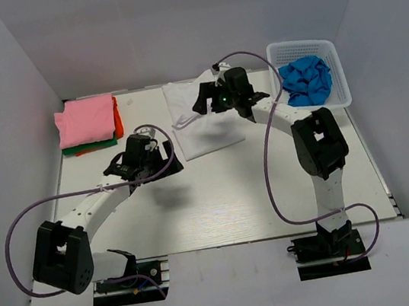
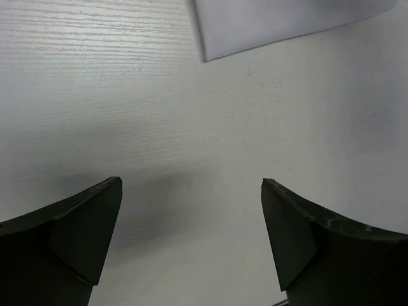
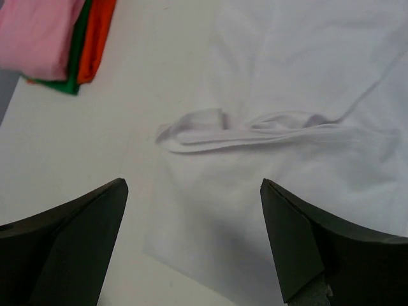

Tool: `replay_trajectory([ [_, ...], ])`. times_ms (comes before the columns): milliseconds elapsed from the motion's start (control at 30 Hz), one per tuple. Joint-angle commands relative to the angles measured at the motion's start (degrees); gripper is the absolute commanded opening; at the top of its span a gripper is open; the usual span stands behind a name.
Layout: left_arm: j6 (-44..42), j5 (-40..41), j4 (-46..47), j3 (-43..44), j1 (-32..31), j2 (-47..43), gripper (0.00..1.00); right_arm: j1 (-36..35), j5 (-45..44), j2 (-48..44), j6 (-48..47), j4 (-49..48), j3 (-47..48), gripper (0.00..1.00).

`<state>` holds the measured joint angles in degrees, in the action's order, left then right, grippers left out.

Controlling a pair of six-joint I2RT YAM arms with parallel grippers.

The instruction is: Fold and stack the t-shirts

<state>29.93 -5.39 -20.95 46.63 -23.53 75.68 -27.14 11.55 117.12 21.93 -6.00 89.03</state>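
Observation:
A large white t-shirt (image 1: 199, 127) lies partly folded at the back middle of the table, with a rumpled sleeve fold (image 3: 255, 131) across it. My right gripper (image 3: 191, 191) hangs open and empty above the shirt (image 3: 299, 76). My left gripper (image 2: 191, 191) is open and empty over bare table, just short of the shirt's near corner (image 2: 268, 25). A folded stack with a pink t-shirt (image 1: 85, 118) on top of orange-red (image 1: 117, 118) and green (image 1: 84, 148) ones sits at the back left, also in the right wrist view (image 3: 38, 35). A bright blue t-shirt (image 1: 307, 79) lies crumpled in the basket.
A white plastic mesh basket (image 1: 339, 63) stands at the back right. White walls close in the table on the left, back and right. Purple cables loop off both arms.

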Motion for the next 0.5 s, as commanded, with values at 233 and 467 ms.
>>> replay_trajectory([
  [233, 4.51, 1.34, -5.23, -6.11, -0.03, -14.15, 1.00, -3.10, 11.48, 9.86, 1.36, -0.76, 7.38, 0.90],
  [467, 5.66, 3.37, -5.86, -8.22, -0.03, -19.69, 1.00, -3.80, 11.66, 19.18, 1.71, -1.55, 17.83, 0.90],
])
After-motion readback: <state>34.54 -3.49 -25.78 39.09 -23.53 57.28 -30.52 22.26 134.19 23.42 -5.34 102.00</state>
